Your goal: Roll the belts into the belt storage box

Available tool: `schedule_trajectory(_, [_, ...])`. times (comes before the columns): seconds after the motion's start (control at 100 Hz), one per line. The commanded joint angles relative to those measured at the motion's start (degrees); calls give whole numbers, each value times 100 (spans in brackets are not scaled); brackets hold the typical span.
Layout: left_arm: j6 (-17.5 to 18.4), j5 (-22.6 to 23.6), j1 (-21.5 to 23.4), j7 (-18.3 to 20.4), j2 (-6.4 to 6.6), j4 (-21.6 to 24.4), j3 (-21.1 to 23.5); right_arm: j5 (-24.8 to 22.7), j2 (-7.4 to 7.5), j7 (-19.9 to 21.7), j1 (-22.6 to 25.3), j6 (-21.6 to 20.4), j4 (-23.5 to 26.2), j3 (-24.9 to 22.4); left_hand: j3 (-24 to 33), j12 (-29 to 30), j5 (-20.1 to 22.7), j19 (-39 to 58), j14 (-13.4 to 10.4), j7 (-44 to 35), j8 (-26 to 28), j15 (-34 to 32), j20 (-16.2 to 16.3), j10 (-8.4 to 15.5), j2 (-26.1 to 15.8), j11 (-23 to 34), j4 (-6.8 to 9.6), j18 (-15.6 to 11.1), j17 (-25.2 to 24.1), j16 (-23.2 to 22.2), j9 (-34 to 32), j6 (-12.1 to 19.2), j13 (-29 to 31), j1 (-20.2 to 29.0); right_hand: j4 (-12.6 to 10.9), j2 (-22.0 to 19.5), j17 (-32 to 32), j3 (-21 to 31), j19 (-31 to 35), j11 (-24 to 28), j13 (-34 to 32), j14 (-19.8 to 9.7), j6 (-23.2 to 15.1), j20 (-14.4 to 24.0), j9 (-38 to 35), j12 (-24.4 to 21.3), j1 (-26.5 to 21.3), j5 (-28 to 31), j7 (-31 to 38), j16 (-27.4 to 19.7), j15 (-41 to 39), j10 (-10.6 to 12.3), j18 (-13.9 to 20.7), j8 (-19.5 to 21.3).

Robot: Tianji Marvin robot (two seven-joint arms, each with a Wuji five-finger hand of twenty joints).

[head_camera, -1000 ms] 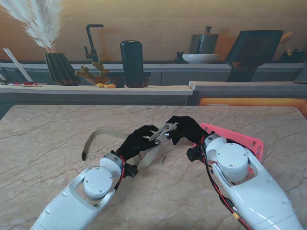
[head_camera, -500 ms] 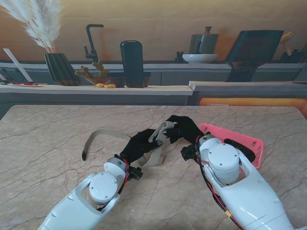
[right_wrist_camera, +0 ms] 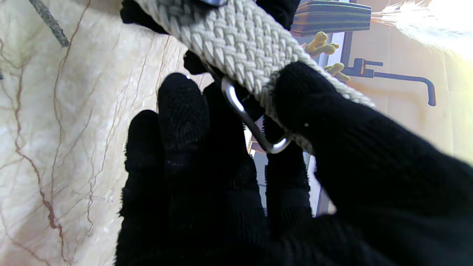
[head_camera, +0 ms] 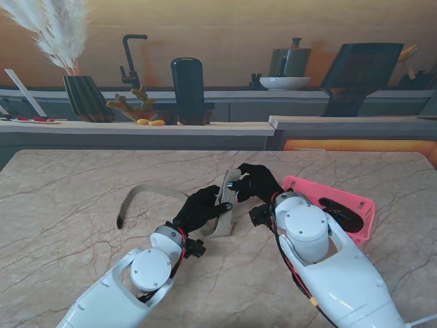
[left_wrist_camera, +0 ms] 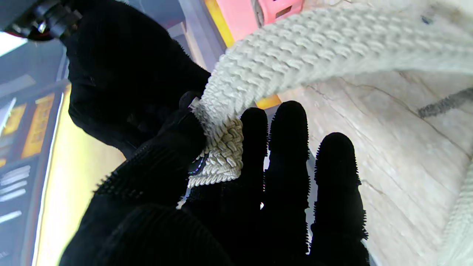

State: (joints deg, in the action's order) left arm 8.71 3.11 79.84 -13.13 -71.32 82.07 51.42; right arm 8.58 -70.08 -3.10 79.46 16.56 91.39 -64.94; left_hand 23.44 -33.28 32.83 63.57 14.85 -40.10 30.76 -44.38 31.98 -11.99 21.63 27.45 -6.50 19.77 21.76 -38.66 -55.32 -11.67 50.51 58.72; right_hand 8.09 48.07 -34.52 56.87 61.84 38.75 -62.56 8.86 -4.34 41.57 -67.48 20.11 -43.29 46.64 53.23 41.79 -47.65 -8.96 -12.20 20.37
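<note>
Marble table (head_camera: 82,273) fills the near ground, cream with rusty veins. Behind it, a grey counter ledge (head_camera: 136,128) runs across. At ten o'clock, pampas plumes (head_camera: 58,31) rise from a dark ribbed vase (head_camera: 85,98). Toward eleven, a black faucet (head_camera: 130,58), with yellow-green cactus figures (head_camera: 133,102) beneath. At twelve, a tall black cylinder (head_camera: 187,89). At one o'clock, a white bowl (head_camera: 285,83); beside it toward two, a dark tilted board (head_camera: 358,72).
</note>
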Motion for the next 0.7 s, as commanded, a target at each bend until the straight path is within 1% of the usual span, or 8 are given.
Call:
schedule_trajectory(0.0, [-65, -344, 69, 86, -113, 119, 6, -68, -22, 47, 35, 7, 7, 27, 636, -166, 559, 310, -39, -1107, 5, -279, 35, 26, -115, 502, -40, 56, 179, -144, -353, 679, 272, 310, -383, -567, 14, 93, 161, 147, 72, -195, -448, -136, -36, 43, -223, 120, 690, -77, 24, 0, -26, 291])
schedule_trajectory(0.08, [-191, -791, 134, 204, -130, 218, 73, -147, -9, 52, 55, -52, -13, 26, 1341, -233, 679, 503, 19, -1305, 121, -585, 144, -116, 182, 814, -133, 172, 335, -241, -531, 516, 496, -20, -331, -809, 222, -254, 7, -9, 380, -149, -323, -267, 280, -1, -150, -129, 517, -167, 240, -43, -66, 225])
schedule_trajectory(0.19, [-346, -1236, 216, 347, -135, 353, 169, -369, 36, 94, 80, -297, -84, 29, 2043, -402, 784, 753, -49, -1545, 396, -1015, 266, -222, 504, 1257, -128, 243, 594, -353, -745, 411, 805, -392, -220, -954, 587, -738, -301, -181, 1081, -85, -56, -427, 1231, -5, 280, -826, -104, -433, 810, -130, -78, 212])
schedule_trajectory(0.24, [-424, -1400, 247, 419, -129, 411, 211, -514, 60, 103, 88, -455, -128, 36, 2116, -426, 807, 784, -99, -1571, 440, -1067, 272, -226, 553, 1321, -119, 244, 671, -359, -802, 419, 886, -453, -295, -1155, 768, -799, -468, -263, 1384, -48, 99, -479, 1660, -29, 629, -969, -900, -566, 1025, -177, -70, 542])
schedule_trajectory(0.27, [-470, -1512, 267, 463, -126, 448, 239, -621, 74, 100, 92, -553, -155, 41, 2165, -418, 833, 783, -106, -1566, 437, -1064, 266, -227, 585, 1331, -104, 246, 699, -351, -825, 412, 908, -493, -485, -1283, 849, -795, -557, -331, 1534, -30, 192, -507, 1905, -58, 880, -1074, -1401, -645, 1147, -207, -70, 836])
schedule_trajectory(0.38, [-617, -1947, 326, 692, -104, 549, 349, -1050, 126, 57, 98, -987, -270, 60, 1878, -161, 908, 728, -62, -1371, 113, -901, 217, -238, 438, 1221, -170, 261, 708, -257, -813, 292, 916, -439, -469, -1466, 1139, -1098, -858, -525, 2010, -35, 239, -604, 2688, -119, 1331, -1800, -1893, -830, 1518, -212, -55, 1007])
schedule_trajectory(0.53, [-720, -2365, 383, 687, -144, 620, 429, -1710, 166, -192, 83, -1614, -456, 77, 1393, 30, 1001, 760, -18, -1545, -53, -981, 210, -248, 214, 1374, -157, 316, 759, -267, -889, 197, 981, -514, -385, -1737, 1419, -1438, -1195, -708, 2415, -87, -59, -641, 3263, -200, 1616, -2435, -2011, -986, 1830, -79, -43, 1111])
schedule_trajectory(0.69, [-932, -2715, 474, 421, -234, 765, 512, -2535, 176, -692, 10, -2343, -759, 95, 1489, 16, 1133, 981, 45, -1790, -48, -1235, 282, -288, 322, 1595, -114, 375, 812, -294, -1034, 128, 1106, -691, -368, -2000, 1613, -1519, -1445, -787, 2644, -265, -692, -596, 3510, -245, 1508, -2911, -1753, -1064, 1995, 185, -61, 1202])
